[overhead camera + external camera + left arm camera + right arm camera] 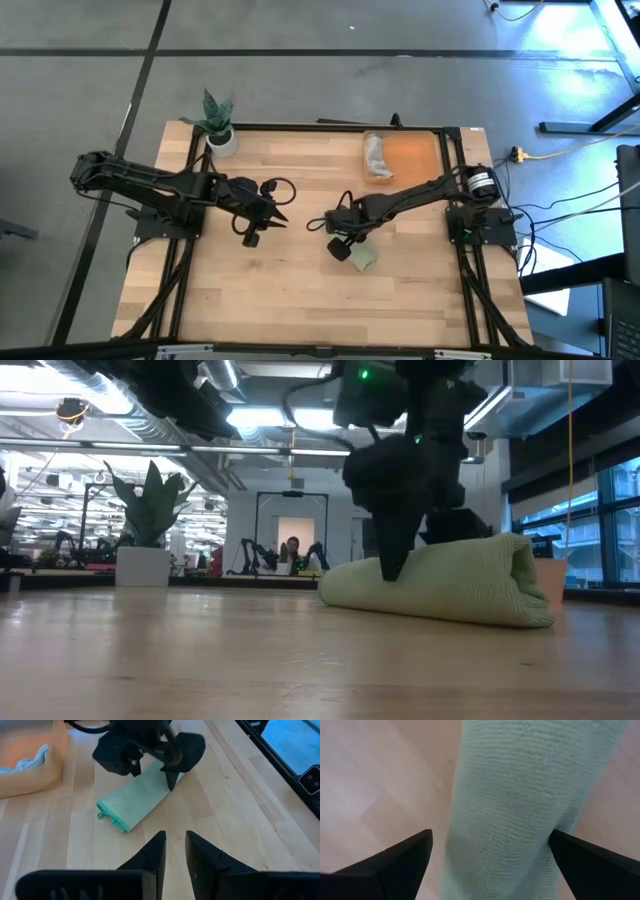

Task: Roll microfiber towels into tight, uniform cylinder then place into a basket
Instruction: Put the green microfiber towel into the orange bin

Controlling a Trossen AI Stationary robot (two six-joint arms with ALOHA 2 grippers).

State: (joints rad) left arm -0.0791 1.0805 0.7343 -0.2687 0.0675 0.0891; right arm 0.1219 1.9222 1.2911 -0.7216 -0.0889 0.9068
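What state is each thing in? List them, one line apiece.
green towel: rolled, lying on the table, not in the basket.
grey towel: bunched, inside the basket.
basket: upright at the table's far right corner.
right claw: open, fingers straddling the green towel.
left claw: empty, fingers a narrow gap apart, clear of the towel.
plant pot: upright at the far left corner.

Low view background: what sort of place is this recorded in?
Probably a robotics lab in an open-plan office: more robot arms stand on benches behind, under exposed ceiling ducts, with large windows alongside.
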